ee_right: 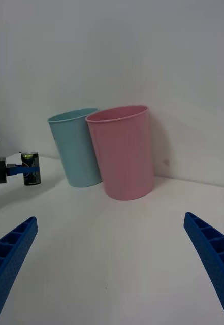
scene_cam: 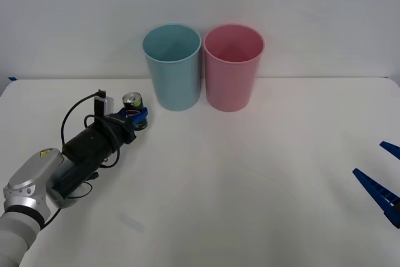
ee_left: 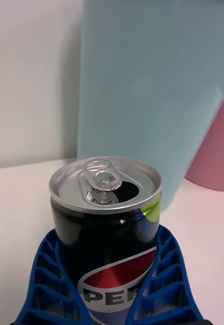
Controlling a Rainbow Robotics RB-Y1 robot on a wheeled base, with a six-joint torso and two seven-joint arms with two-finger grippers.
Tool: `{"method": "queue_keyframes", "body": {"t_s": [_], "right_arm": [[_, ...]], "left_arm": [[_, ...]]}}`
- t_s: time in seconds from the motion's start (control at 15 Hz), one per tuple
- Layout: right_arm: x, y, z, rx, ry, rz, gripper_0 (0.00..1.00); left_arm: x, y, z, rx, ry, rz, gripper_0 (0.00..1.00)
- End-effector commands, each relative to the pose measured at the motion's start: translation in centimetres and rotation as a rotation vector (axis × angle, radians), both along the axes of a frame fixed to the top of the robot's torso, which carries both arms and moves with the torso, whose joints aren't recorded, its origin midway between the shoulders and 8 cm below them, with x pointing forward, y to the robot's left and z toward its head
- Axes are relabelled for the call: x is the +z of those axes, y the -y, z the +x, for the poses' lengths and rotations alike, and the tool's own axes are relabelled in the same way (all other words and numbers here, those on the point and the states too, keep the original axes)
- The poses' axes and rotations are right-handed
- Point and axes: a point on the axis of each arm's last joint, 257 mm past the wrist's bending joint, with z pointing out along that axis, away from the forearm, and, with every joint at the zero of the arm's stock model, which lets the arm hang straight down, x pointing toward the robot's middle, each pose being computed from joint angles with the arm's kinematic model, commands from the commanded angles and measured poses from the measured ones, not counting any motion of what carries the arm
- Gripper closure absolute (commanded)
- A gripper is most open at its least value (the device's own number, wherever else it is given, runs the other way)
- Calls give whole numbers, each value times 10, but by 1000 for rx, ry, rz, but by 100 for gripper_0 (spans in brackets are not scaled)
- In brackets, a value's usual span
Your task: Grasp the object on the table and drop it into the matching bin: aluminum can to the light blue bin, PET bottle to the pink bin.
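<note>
Left gripper [scene_cam: 134,117]: blue fingers clamped round upright aluminum can [scene_cam: 132,100], just above table [scene_cam: 250,173], left of light blue bin [scene_cam: 172,67]. Pink bin [scene_cam: 232,67]: touching blue one. Right gripper [scene_cam: 382,176]: fingers spread, empty, at table's right edge.

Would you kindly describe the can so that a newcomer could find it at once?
Just above the white table, look left of the light blue bin. There the left end effector grips a small black can with an opened silver top, far shorter than either bin.
</note>
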Motion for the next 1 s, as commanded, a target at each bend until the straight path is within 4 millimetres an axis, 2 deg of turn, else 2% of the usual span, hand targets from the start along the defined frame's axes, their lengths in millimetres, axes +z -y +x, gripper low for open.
{"method": "queue_keyframes", "body": {"t_s": [0.07, 0.33, 0.67, 1.0], "right_arm": [[0, 0, 0, 0, 0, 0, 0], [0, 0, 0, 0, 0, 0, 0], [0, 0, 0, 0, 0, 0, 0], [0, 0, 0, 0, 0, 0, 0]], "left_arm": [[18, -16, -9, -7, 29, -9, 100], [48, -33, -20, -19, 75, -21, 100], [88, -63, -34, -39, 112, -27, 100], [126, -82, -45, -73, 171, -62, 100]]}}
